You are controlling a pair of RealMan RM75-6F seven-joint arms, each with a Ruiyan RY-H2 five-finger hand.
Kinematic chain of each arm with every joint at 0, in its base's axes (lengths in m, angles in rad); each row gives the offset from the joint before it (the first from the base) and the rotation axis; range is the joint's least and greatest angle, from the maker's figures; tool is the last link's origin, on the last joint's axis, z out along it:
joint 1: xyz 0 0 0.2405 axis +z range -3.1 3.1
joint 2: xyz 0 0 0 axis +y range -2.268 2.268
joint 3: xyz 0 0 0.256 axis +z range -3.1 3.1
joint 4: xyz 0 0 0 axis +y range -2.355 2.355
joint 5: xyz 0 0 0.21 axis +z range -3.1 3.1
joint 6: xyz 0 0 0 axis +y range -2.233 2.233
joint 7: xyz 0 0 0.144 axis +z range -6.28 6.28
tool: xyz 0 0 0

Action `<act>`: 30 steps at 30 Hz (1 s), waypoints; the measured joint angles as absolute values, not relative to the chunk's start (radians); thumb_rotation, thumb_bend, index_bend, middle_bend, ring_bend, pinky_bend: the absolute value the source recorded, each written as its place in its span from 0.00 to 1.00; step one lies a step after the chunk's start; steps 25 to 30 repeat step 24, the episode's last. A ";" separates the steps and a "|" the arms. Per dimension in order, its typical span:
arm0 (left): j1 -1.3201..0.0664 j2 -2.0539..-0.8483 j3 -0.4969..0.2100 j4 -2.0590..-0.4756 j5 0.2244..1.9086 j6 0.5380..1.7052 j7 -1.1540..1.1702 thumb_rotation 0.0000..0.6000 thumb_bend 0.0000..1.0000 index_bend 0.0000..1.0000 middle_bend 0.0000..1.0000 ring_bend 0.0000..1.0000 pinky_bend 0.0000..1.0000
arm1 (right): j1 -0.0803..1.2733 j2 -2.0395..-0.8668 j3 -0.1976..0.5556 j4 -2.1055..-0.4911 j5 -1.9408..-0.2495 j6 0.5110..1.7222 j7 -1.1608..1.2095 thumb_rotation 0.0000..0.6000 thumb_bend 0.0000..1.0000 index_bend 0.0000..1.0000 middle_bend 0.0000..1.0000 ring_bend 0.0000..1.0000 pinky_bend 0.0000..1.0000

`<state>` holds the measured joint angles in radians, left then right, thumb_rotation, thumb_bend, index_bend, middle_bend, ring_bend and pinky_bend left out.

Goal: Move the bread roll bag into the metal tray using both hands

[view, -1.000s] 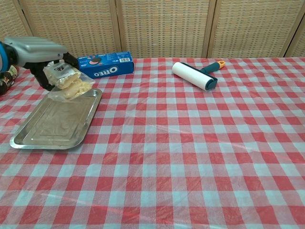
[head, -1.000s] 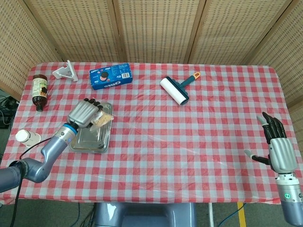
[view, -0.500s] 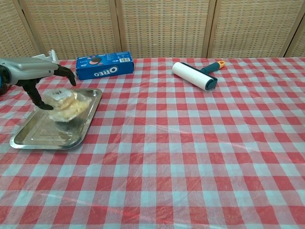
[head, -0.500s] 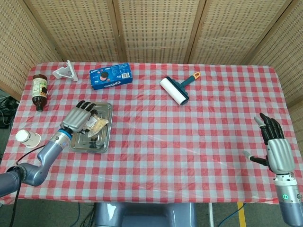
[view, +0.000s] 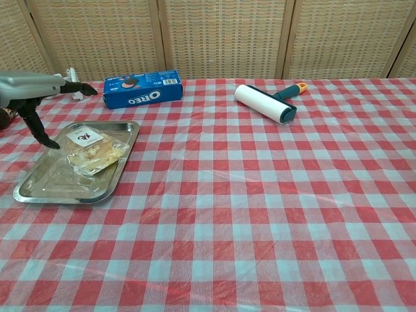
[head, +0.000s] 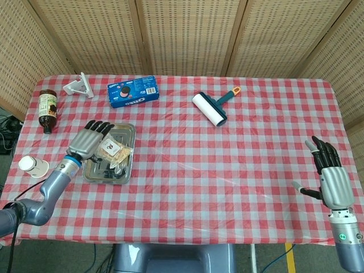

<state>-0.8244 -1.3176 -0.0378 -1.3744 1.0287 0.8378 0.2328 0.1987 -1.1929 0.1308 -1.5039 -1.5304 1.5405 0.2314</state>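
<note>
the bag [head: 113, 152] lies flat in the tray [head: 125, 134] on the table [head: 227, 165], toward the tray's far end. the left hand [head: 87, 140] hovers just beside it, fingers [view: 75, 87] released and spread, holding nothing. the right hand [head: 330, 176] is well apart at the table's right edge, fingers released, empty.

"OREO" on blue cookie box [view: 142, 89]; bread roll bag [view: 90, 149] label print too small to read

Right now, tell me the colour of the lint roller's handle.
The lint roller has a teal handle with an orange tip, clearest in the chest view.
</note>
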 measured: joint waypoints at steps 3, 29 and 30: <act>-0.791 -1.303 -0.046 -1.413 1.049 0.909 0.216 1.00 0.11 0.00 0.00 0.00 0.00 | 0.198 -1.195 0.133 -1.501 -1.526 1.538 0.221 1.00 0.10 0.03 0.00 0.00 0.00; -0.347 -1.326 0.074 -1.583 1.318 1.584 0.289 1.00 0.11 0.00 0.00 0.00 0.00 | 0.212 -1.224 0.132 -1.517 -1.489 1.481 0.059 1.00 0.10 0.00 0.00 0.00 0.00; -0.347 -1.326 0.074 -1.583 1.318 1.584 0.289 1.00 0.11 0.00 0.00 0.00 0.00 | 0.212 -1.224 0.132 -1.517 -1.489 1.481 0.059 1.00 0.10 0.00 0.00 0.00 0.00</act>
